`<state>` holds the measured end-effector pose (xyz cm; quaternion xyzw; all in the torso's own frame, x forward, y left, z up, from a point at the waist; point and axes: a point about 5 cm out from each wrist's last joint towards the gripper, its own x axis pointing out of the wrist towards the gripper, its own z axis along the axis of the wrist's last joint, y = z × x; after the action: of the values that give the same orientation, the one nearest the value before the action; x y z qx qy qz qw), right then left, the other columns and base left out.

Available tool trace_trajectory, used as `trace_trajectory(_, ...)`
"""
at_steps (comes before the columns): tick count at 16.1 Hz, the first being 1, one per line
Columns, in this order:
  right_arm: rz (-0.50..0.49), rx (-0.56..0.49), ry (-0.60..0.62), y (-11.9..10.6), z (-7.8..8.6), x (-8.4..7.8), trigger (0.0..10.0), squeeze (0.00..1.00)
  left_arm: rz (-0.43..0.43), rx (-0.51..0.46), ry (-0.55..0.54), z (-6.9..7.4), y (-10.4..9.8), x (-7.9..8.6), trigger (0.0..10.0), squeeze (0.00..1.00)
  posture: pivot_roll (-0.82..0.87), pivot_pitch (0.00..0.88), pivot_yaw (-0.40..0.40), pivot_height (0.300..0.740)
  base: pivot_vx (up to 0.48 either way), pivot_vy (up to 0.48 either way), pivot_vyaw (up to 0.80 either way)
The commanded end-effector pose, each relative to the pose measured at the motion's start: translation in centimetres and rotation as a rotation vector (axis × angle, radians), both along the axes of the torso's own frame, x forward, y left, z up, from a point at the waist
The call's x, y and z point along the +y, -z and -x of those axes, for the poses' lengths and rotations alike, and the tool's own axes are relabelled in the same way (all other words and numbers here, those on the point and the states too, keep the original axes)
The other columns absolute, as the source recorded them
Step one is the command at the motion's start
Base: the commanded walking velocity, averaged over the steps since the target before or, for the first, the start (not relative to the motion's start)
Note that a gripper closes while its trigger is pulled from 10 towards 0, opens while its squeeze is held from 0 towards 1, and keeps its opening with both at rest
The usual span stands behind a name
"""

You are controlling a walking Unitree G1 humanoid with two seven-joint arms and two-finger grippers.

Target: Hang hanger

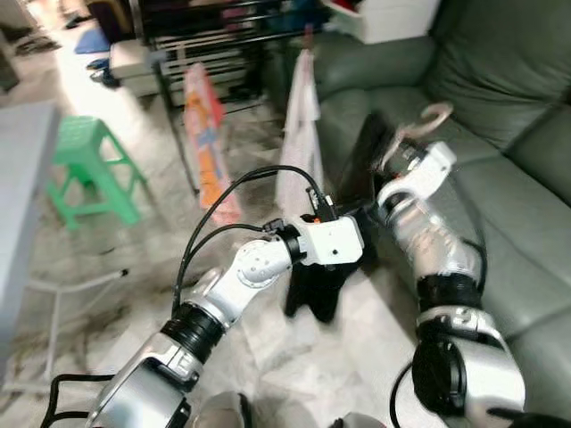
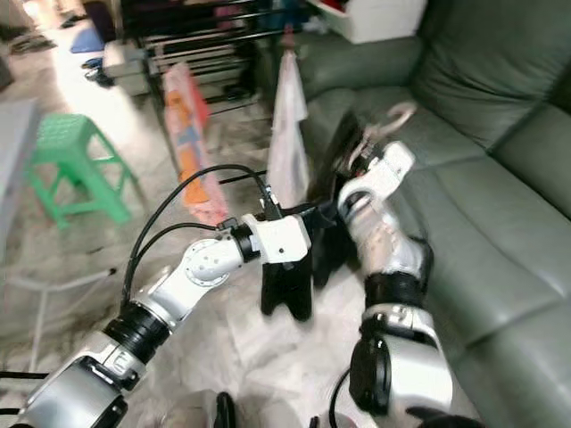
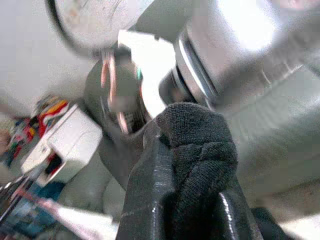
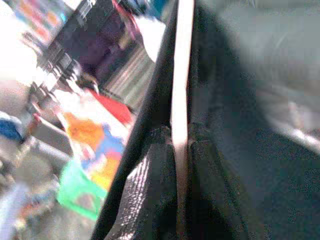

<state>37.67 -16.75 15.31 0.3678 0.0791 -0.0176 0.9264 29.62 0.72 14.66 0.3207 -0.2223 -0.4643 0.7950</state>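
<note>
At 10 o'clock in the head view stands a green stool [image 1: 89,169], and behind it, toward 12, a dark drying rack [image 1: 210,45] with an orange cloth [image 1: 210,147] and a white cloth [image 1: 299,134] hanging from it. That rack is the likely place for the hanger, and it lies up and to the left of both arms.

At centre, the left claw [image 1: 314,299] points level, forward; the left wrist view shows its fingers [image 3: 150,200] closed on a fold of the dark garment [image 3: 197,145].

To the right, at about 2 o'clock from the left claw, the right claw [image 1: 393,183] is raised over the front edge of the green sofa [image 1: 500,107]. In the right wrist view its fingers [image 4: 150,200] are pinched narrow on the pale bar of the hanger [image 4: 181,75]. The hanger's hook [image 1: 428,116] curls at the top, toward 1 o'clock, and the long axis of the hanger runs up and away from the claw.

My reading: the right arm carries the hanger and is the arm to make the hang, so the move turns on swinging the hook from 1 o'clock across toward 11, with the robot probably stepping nearer.
</note>
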Motion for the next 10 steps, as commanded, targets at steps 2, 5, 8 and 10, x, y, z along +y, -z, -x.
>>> trace_trajectory(2, 0.017, -0.062, 0.137, -2.0, -0.4, -3.3, 10.0, 0.00, -0.007, -0.012, -0.003, 0.0, 0.2, 0.3, 10.0, 0.00, -0.05, 0.000, 0.016, 0.740, 0.000, 0.000, 0.00)
trace_trajectory(5, 0.083, 0.028, 0.164, -0.5, 0.1, -4.0, 10.0, 0.00, -0.002, -0.011, -0.029, -0.3, 0.2, 0.3, 10.0, 0.00, -0.05, 0.000, 0.014, 0.740, 0.000, 0.000, 0.00)
trace_trajectory(8, 0.132, 0.162, 0.344, 1.6, 1.1, -6.6, 10.0, 0.00, -0.006, 0.013, -0.081, -0.9, 0.3, 0.9, 10.0, 0.00, -0.05, 0.000, 0.011, 0.740, 0.000, 0.000, 0.00)
trace_trajectory(10, 0.111, 0.094, 0.549, -0.7, 1.2, -10.4, 10.0, 0.00, -0.037, 0.085, -0.054, -0.6, 1.2, 1.6, 10.0, 0.00, -0.05, 0.000, 0.017, 0.740, 0.000, 0.000, 0.00)
